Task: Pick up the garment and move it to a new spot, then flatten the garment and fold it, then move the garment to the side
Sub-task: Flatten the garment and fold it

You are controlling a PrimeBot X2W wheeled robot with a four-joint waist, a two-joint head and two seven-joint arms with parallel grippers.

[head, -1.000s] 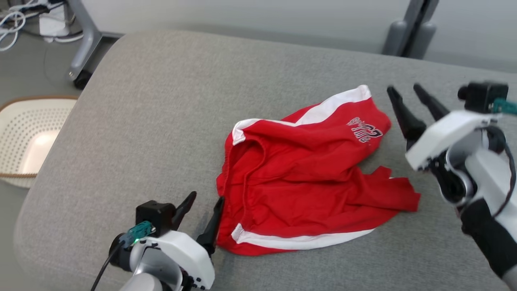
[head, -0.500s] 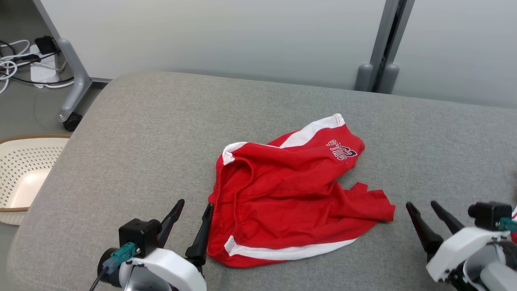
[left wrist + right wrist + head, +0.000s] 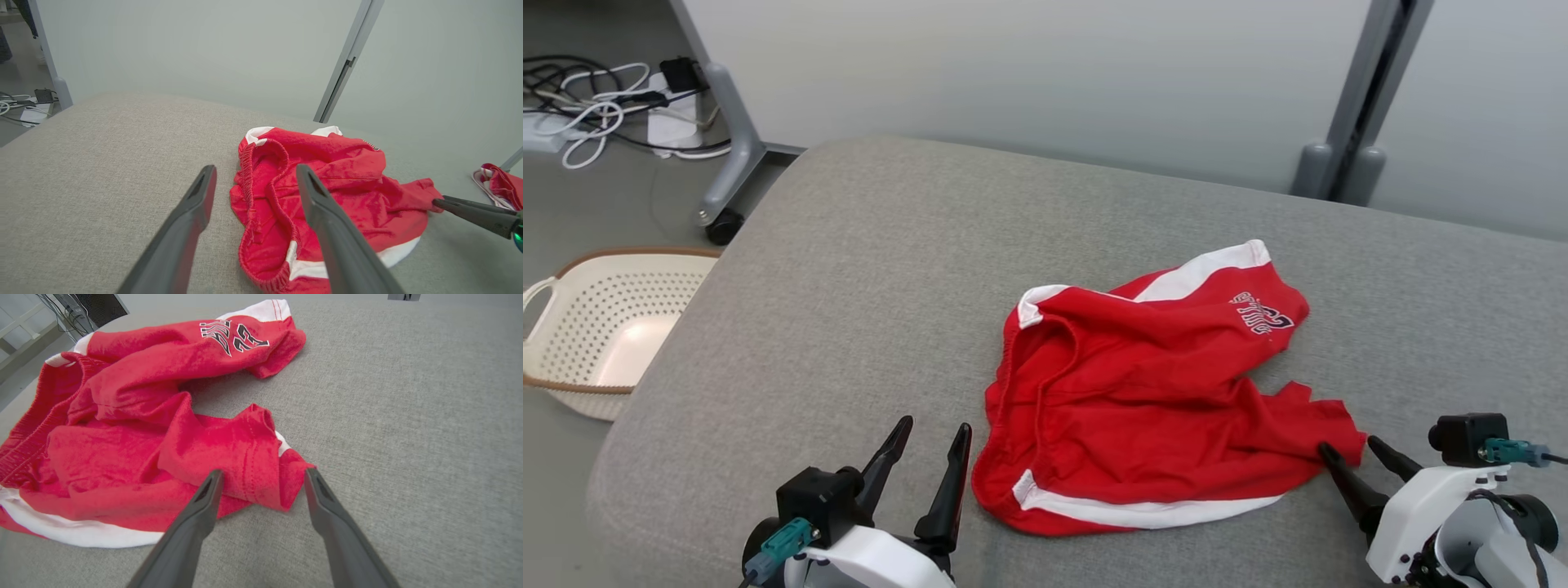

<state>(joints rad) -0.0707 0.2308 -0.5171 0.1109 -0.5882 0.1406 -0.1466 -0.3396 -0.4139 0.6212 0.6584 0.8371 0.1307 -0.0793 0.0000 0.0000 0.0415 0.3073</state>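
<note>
The garment (image 3: 1160, 392), red shorts with white side stripes and a dark print, lies crumpled on the grey padded surface (image 3: 890, 245). My left gripper (image 3: 934, 426) stands open at the lower left, just beside the elastic waistband. In the left wrist view its fingers (image 3: 256, 168) reach to the waistband edge of the garment (image 3: 347, 179). My right gripper (image 3: 1347, 445) is open at the lower right. In the right wrist view a loose leg corner of the garment (image 3: 163, 416) lies between its spread fingers (image 3: 263, 471).
A white perforated basket (image 3: 596, 327) sits on the floor to the left. Cables and a power strip (image 3: 605, 114) lie beyond it, by a wheeled frame leg (image 3: 723, 188). A grey post (image 3: 1347, 155) stands behind. Another red cloth (image 3: 500, 183) lies at the far right.
The head camera has shifted. My right gripper came down from beside the printed leg to the garment's lower right corner, which its fingers now straddle. The left gripper stayed by the waistband.
</note>
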